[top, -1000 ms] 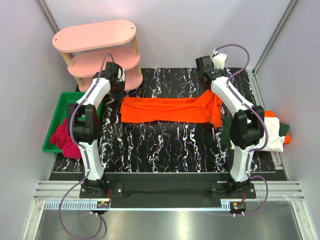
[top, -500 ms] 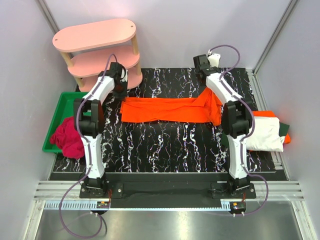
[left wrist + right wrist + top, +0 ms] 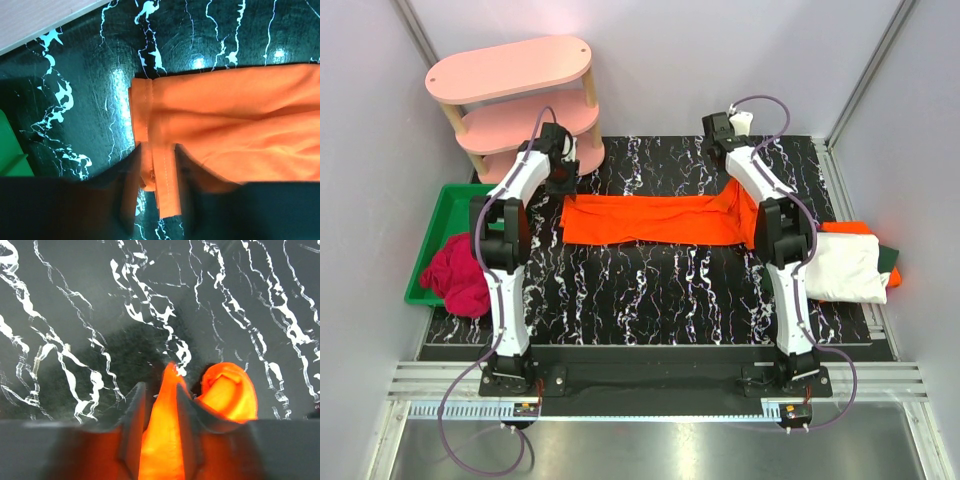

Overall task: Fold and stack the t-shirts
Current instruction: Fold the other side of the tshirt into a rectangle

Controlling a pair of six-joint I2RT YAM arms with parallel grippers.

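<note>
Between your left pincer's (image 3: pixel 157 162) parted jaws the orange shirt's (image 3: pixel 235 125) hem lies flat and loose on the table (image 3: pixel 90 100). The rest of the shirt spreads off to the right of the tips. Your right pincer (image 3: pixel 157 390) flanks a raised peak of the same cloth, and you cannot tell whether it bites. This looks like the lay-out closing a lengthwise fold. Next, I judge, lift both clear, then regrip the short ends and fold across, bound for the stack (image 3: pixel 850 268) beside the right arm.
</note>
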